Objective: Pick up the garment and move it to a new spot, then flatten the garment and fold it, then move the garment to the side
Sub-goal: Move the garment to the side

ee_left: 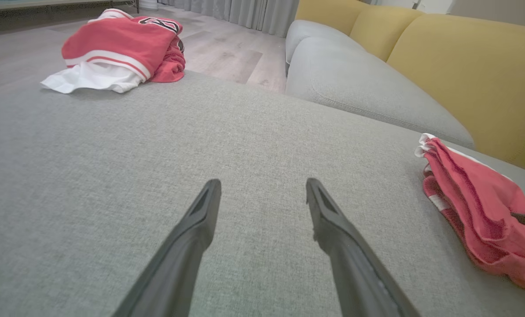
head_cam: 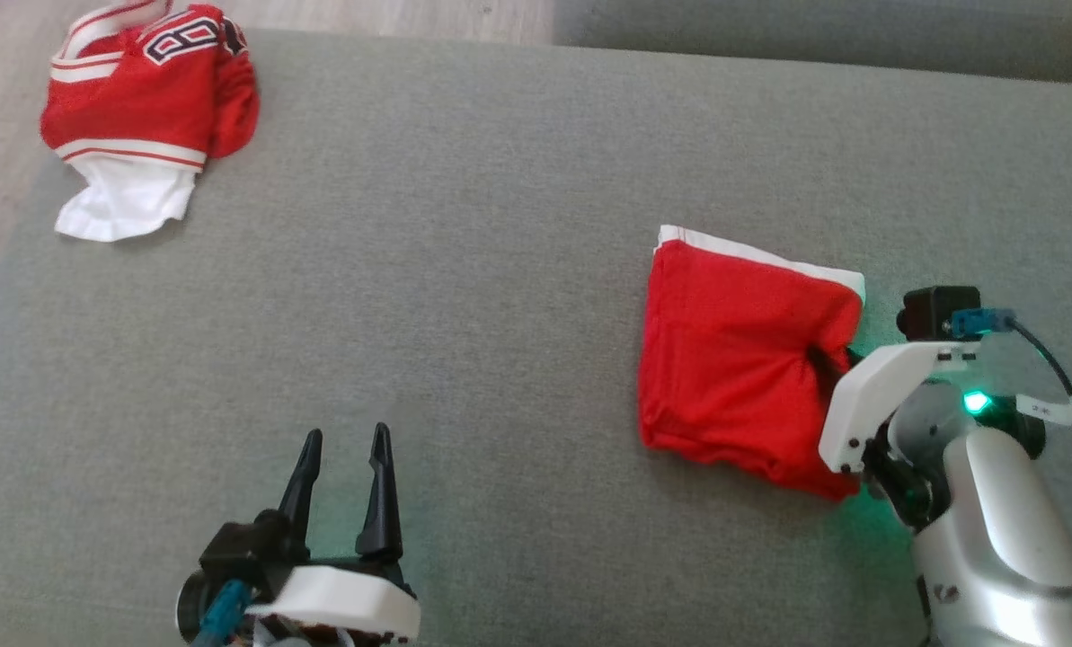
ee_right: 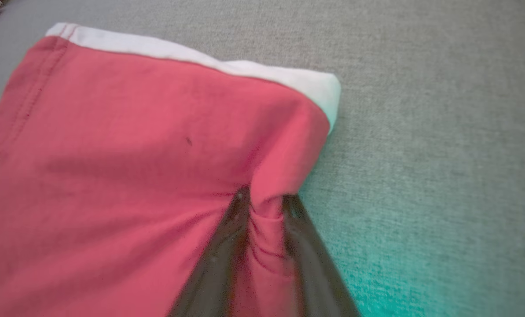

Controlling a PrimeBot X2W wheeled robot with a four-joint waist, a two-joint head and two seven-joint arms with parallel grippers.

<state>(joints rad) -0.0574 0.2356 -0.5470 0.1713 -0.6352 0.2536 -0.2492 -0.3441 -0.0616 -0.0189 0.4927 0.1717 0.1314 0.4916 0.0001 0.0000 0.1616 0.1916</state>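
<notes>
Far left corner of the cushion has a red-and-white pile of other clothes. It's well apart from the action, so I'm ignoring it.

Left gripper sits low, close to the robot, fingers spread wide with nothing between them, pointing out over bare cushion. My guess is it's parked out of the way because this bit looks like a one-arm job.

Further right, the garment lies on the cushion, folded into a compact red block with a white band along its far edge. Flatten-and-fold looks done to me, so what's left should be shifting it to the side.

Right gripper is at the garment's right edge, roughly midway along it. Its fingers are pinching a small ridge of red cloth that's bunched up between them. Grabbing at the edge makes sense, since the folded stack can trail behind the pinch.

My worry is that I can't tell how many layers are in that pinch. If it's only the top one, the fold could peel open once I pull.
</notes>
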